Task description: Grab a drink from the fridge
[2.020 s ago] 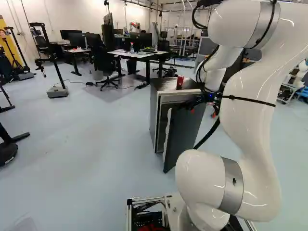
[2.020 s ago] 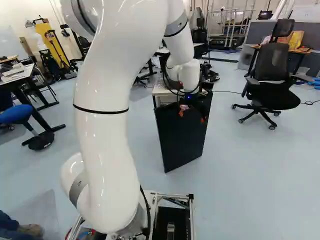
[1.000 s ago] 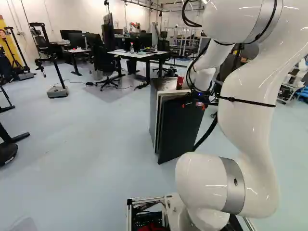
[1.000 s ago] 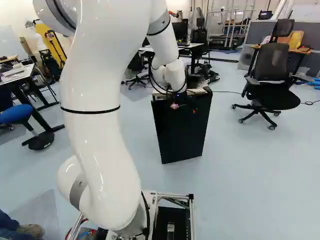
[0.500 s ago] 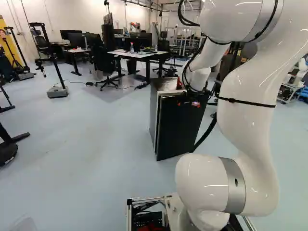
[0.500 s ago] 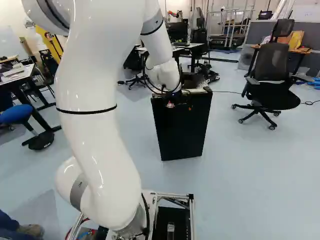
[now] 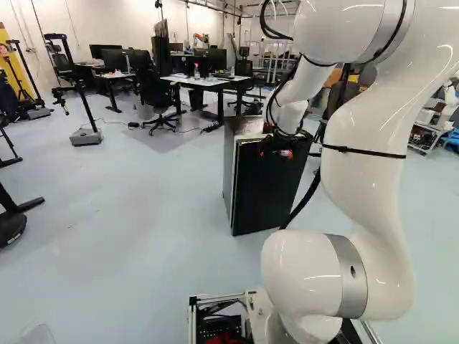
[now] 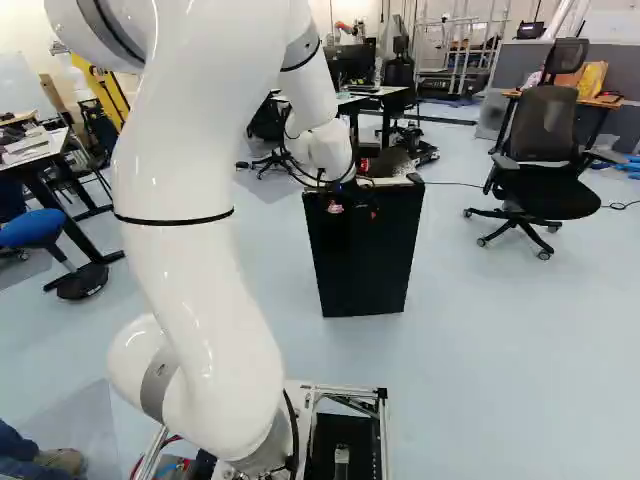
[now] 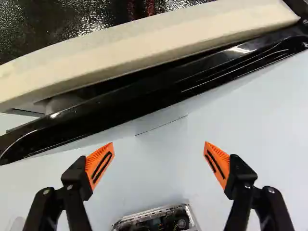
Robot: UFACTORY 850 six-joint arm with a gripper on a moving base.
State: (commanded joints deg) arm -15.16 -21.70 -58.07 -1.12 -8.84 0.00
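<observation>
My gripper [image 7: 276, 153] is at the upper front of the small black fridge [image 7: 269, 190] in the left base view. In the wrist view the gripper [image 9: 159, 160] stands open, nothing between its orange pads, just outside the black door edge [image 9: 159, 98]. The door stands almost closed against the cream rim [image 9: 144, 43], with a narrow dark gap between them. The fridge's inside and any drink in it are hidden. On the fridge's dark top a reddish streak [image 9: 150, 6] shows at the wrist view's edge.
An office chair [image 8: 545, 165] stands right of the fridge in the right base view. Desks with monitors [image 7: 204, 80] are behind it. A wheeled stand [image 7: 86, 136] is at the left, and a blue stool [image 8: 35, 228] stands far left in the right base view.
The fridge door has swung from ajar to almost closed. My gripper has moved leftward along its front with the arm and stays open. The base has not moved.
</observation>
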